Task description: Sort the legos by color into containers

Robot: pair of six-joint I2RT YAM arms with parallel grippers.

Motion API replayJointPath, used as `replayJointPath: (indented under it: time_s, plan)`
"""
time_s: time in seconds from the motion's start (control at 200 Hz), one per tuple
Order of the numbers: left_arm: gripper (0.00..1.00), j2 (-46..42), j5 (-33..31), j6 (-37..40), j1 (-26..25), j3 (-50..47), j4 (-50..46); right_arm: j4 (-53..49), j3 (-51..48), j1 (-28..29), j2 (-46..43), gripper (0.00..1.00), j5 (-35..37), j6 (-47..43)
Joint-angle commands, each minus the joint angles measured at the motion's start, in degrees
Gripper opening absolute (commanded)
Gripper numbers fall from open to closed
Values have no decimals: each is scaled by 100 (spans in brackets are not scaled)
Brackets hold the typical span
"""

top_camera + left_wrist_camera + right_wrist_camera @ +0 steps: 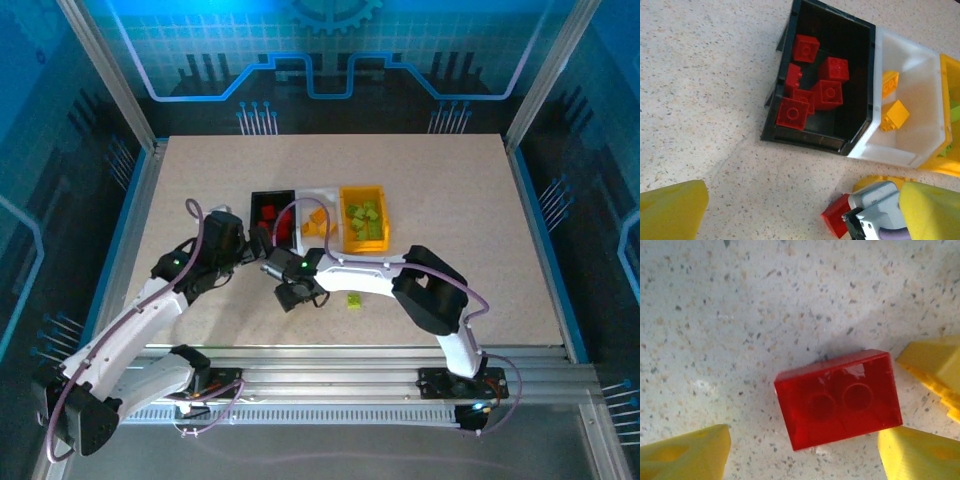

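Right wrist view: the right claw (805,434) hangs low over the speckled table (740,315) with its jaws apart. One loose red brick (837,400) lies flat on the table between them, a face with two round marks turned up. The yellow pad at 5 o'clock (920,455) stands right at the brick's near corner, touching or just beside it; I cannot tell which. The pad at 7 o'clock is clear of the brick, with bare table between, so nothing is clamped. At 3 o'clock a further yellow shape (937,367) cuts into the frame, and I cannot tell what it is.

In the left wrist view the left claw (805,200) is spread wide, its yellow pads (670,210) at 7 and 5 o'clock, holding and touching nothing. The red brick sits at about 5 o'clock beside the grey-white tip of the right claw. At 12 o'clock stands the black bin (805,139) with several red bricks (827,94) inside. Touching it on the 3 o'clock side is the white bin (920,125), holding three yellow-orange bricks (894,115). The yellow bin (947,70) sits against that one.

From the top external view, the yellow bin is filled with lime green bricks (365,220). One more green brick (354,299) lies loose on the table at 6 o'clock from it, near the right forearm.
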Motion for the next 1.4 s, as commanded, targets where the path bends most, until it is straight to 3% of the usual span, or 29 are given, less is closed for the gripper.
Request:
replayJointPath:
  time_s: [0.0,0.285,0.605,0.81,1.071,1.396]
  plan:
    - [99,-74,558,257,-102,-94,-144,-126,348,-137,224,79,415,203]
    - [99,-53,602,291,-64,-94,-104,-157,397,-218,434,80,424,248]
    - [99,-52,639,328,-18,-118,-89,139,646,-226,744,75,116,67]
    - [99,-47,657,332,4,-146,-56,-50,859,-234,926,71,272,119]
    - [99,-26,700,314,8,-155,-50,100,865,-278,905,79,274,567]
    - [99,-26,796,234,8,-261,57,-470,1276,-218,1001,77,398,2109]
